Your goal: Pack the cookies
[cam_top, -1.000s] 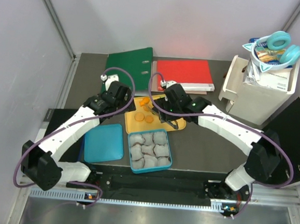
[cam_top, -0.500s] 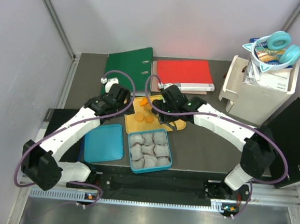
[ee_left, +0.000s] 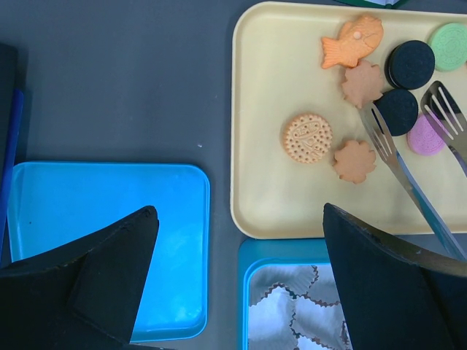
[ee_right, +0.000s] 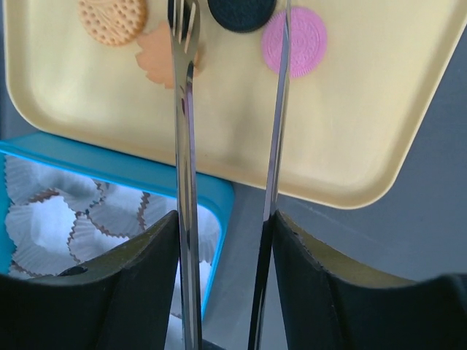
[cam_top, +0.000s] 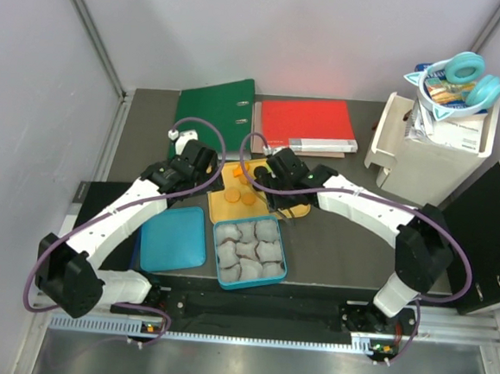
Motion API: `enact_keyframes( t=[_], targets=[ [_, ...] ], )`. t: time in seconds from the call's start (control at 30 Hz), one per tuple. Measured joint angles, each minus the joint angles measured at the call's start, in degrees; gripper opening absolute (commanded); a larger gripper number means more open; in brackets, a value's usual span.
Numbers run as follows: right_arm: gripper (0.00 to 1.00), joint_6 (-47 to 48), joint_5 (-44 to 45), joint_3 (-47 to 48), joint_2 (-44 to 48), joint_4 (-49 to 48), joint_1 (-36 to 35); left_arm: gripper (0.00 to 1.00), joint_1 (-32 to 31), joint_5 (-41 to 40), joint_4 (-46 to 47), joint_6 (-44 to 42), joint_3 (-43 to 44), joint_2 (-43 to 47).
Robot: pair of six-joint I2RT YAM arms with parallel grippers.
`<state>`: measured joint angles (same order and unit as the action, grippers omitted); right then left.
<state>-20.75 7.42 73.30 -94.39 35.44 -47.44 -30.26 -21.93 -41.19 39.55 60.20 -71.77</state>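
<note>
Gripping tongs (ee_right: pixel 182 146) — right claw (ee_right: pixel 225 240) | black cookie (ee_right: pixel 242 13) between tong tips | left claw (ee_left: pixel 239 211) released, near tray (ee_left: pixel 255 204)

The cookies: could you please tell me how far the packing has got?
Done: lid off, beside the box. In hand: the right gripper holds tongs straddling a black cookie on the tray. Left: all the cookies; the paper cups look empty.
</note>
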Motion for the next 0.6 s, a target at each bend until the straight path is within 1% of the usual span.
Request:
enact_keyframes(
  t=[0.17, 0.23, 0.37, 0.4, 0.6],
  targets=[
    [0.47, -0.3, -0.1, -1.4, -0.1, -0.3, 0.2, 0.99, 0.0, 0.0, 0.0, 0.0, 0.0, -0.5],
    [0.42, -0.4, -0.2, -1.4, -0.2, -0.5, 0.4, 0.99, 0.0, 0.0, 0.0, 0.0, 0.0, -0.9],
    [0.38, -0.4, -0.5, -1.4, -0.4, -0.6, 0.4, 0.99, 0.0, 0.0, 0.0, 0.0, 0.0, -1.1],
    [0.29, -0.5, -0.5, -1.4, -0.5, -0.6, 0.5, 0.99, 0.0, 0.0, 0.0, 0.0, 0.0, -1.1],
    [0.29, -0.5, -0.9, -1.3, -0.8, -0.5, 0.7, 0.99, 0.0, 0.0, 0.0, 0.0, 0.0, -1.1]
  ],
)
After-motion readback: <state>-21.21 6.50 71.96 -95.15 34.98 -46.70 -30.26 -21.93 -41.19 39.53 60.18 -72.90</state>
